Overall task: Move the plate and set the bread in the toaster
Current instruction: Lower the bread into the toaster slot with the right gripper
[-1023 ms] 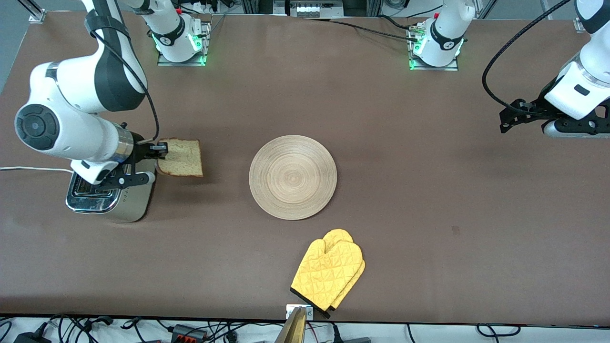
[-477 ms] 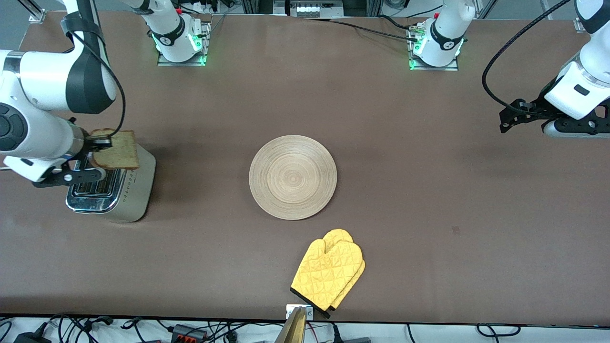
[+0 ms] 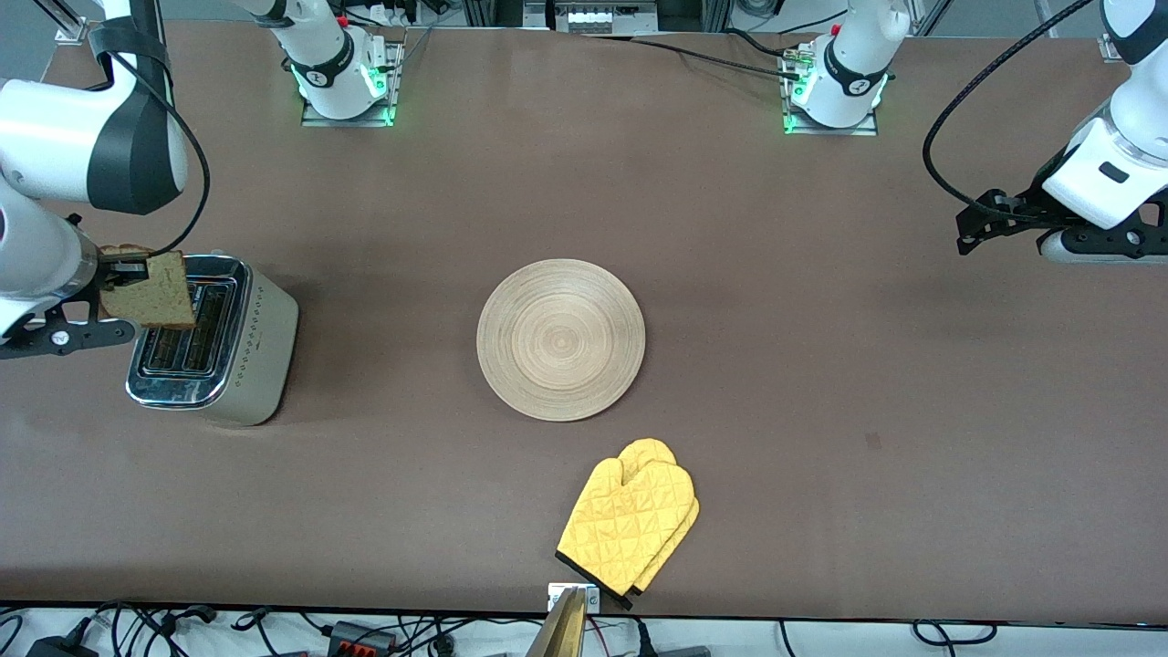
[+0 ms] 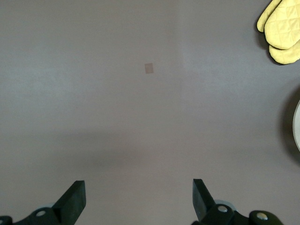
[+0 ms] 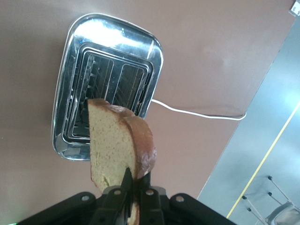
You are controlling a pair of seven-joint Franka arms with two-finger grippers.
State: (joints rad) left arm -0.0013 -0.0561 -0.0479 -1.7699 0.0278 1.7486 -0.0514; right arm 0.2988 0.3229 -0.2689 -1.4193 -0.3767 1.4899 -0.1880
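Bread hangs edge-down in the right gripper, pinched at one edge, up in the air over the toaster at the right arm's end of the table; not yet in either slot. In the front view the toaster's chrome top w/ two slots faces up, and the slice covers part of the top at the end farther from the camera. Plate lies flat mid-table, bare, well apart from the toaster. Yellow oven mitt lies nearer the camera than the plate, close to the table edge. Left gripper hovers over the left arm's end of the table; that arm waits. Left wrist view: left gripper fingers spread wide, nothing between them, bare table below; mitt and a sliver of the plate rim show at the frame's edge. Right wrist view: right gripper fingers closed tight on the bread, which stands on edge above the toaster, slots open beneath it; white cord runs off from the toaster across the table.
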